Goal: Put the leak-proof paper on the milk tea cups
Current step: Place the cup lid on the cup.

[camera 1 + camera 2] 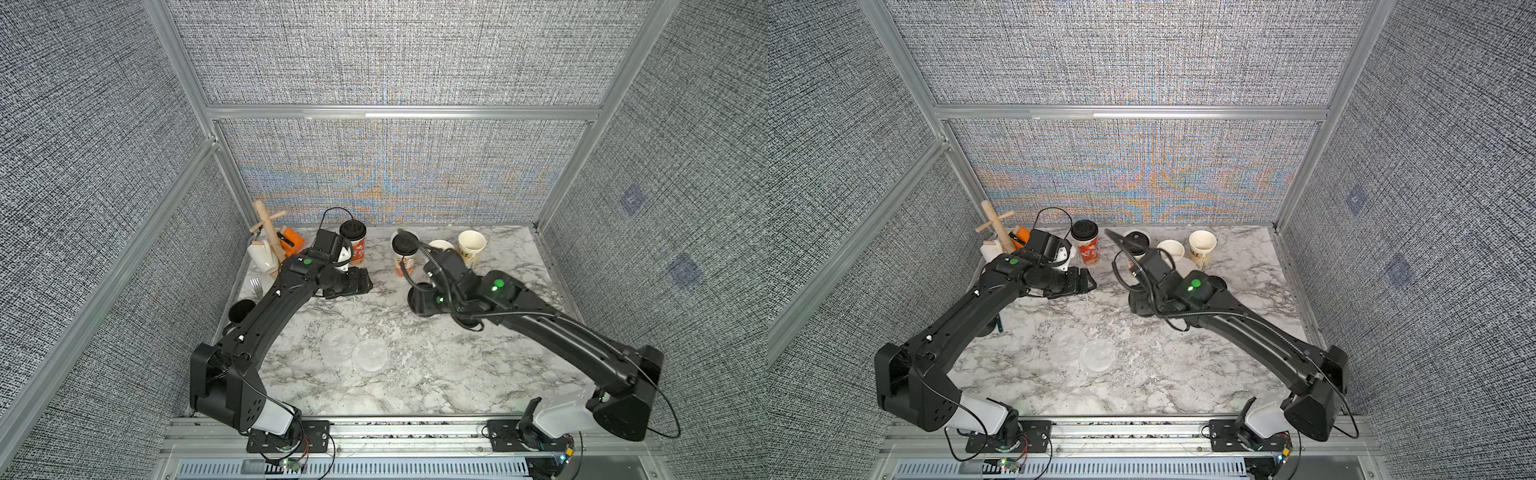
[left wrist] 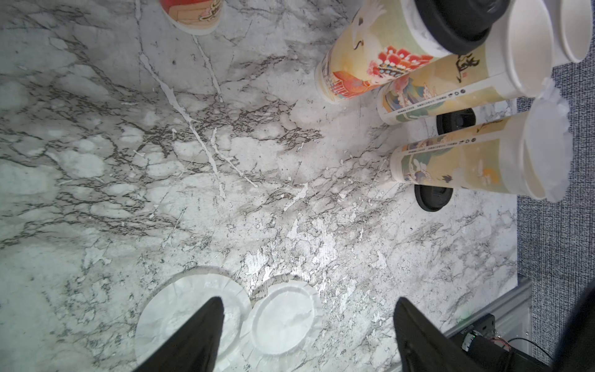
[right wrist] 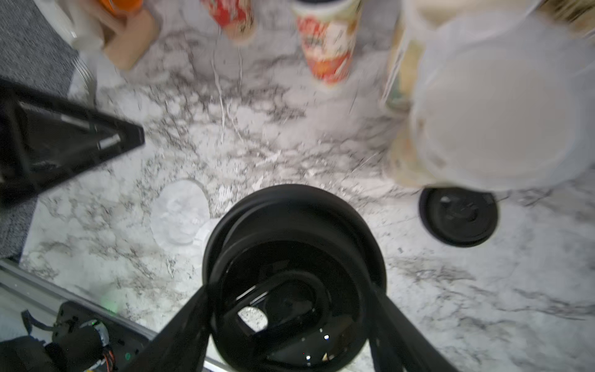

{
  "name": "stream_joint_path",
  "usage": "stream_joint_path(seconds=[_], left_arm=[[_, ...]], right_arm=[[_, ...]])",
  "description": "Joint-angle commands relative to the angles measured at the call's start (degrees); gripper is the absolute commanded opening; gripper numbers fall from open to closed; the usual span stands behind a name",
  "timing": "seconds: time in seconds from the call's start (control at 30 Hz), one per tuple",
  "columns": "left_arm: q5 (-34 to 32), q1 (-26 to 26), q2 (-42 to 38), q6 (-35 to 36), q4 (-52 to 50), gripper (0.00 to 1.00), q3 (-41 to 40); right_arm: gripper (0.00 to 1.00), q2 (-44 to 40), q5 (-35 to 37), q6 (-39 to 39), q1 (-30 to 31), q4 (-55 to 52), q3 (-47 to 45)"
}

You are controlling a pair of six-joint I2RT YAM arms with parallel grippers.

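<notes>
The left gripper [image 2: 309,301] hangs wide open, holding nothing; two leak-proof paper discs [image 1: 370,356] lie touching in the middle of the marble table [image 1: 457,374] — milk tea cups [image 1: 471,247] stand along the back (one wears a disc) — and the right gripper [image 3: 289,299] clamps a black lid [image 3: 289,219].

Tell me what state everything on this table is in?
Left tool, open, empty.
Right tool, closed on black lid.
Red cup, lidded.
Flowered cup, lidded.
Front cup, capped with paper.
Rightmost cup, open, uncovered.
Half-hidden cup, open, uncovered.
Left paper disc, flat on table.
Right paper disc, flat on table.
Loose lid, lying on table.
</notes>
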Motion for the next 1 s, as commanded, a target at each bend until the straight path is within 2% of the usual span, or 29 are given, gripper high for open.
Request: stream_joint_path(seconds=[0.0,0.13,0.4,0.8,0.97], left_arm=[[2.32,0.12,0.72,2.41,-1.46,0.84,1.07],[3.85,-0.15,2.11,3.50,-1.51,0.83,2.39],[4.74,-1.66,6.00,4.43,-1.51,0.83,5.74],[4.42,-2.51,8.65,5.06,-1.55,0.83,6.54],[4.37,-2.50,8.71,5.22,-1.69,0.82,6.50]], right_arm=[[0.72,0.05,-0.28,-9.11,-5.56,-5.20,5.22],[0.72,3.32,-4.08,-15.35,-13.61,-7.61,12.80],[0.72,12.20,-8.13,-20.83,-20.64,-9.78,21.39],[0.71,14.88,-9.75,-21.24,-22.31,-4.84,12.98],[0.71,15.84,-8.79,-21.32,-22.37,-4.00,12.13]])
